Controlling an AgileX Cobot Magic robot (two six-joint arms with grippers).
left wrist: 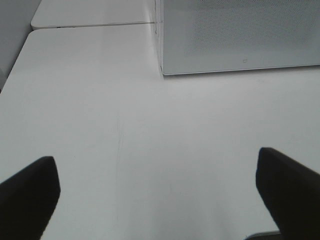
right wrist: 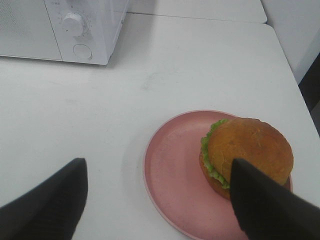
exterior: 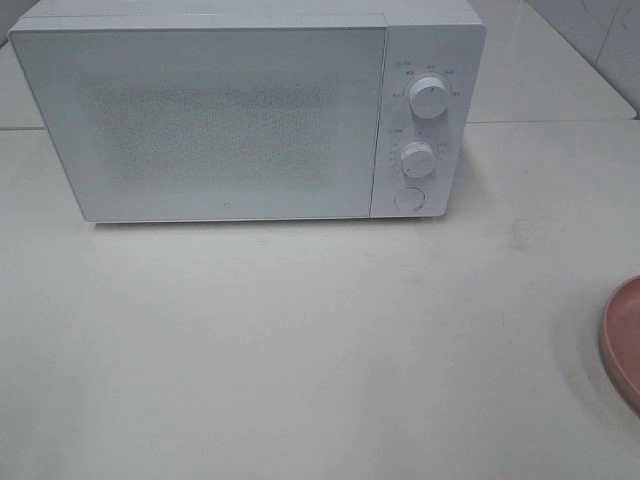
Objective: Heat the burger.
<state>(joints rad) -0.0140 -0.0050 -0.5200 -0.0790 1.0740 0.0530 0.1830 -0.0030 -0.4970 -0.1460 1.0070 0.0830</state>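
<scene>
Fingers (right wrist: 270, 200) spread wide above burger (right wrist: 250, 150); plate (right wrist: 172, 165) beneath

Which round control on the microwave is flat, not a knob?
The bottom one, the button. It sits flush under the two knobs, which stick out and carry pointer lines.

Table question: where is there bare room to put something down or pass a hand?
The widest free patch on the table lies in front of the microwave, reaching right to the plate. There is also bare top left of the microwave, seen from the left wrist. The plate corner is crowded: the burger fills its right half, leaving the plate's left half bare.
</scene>
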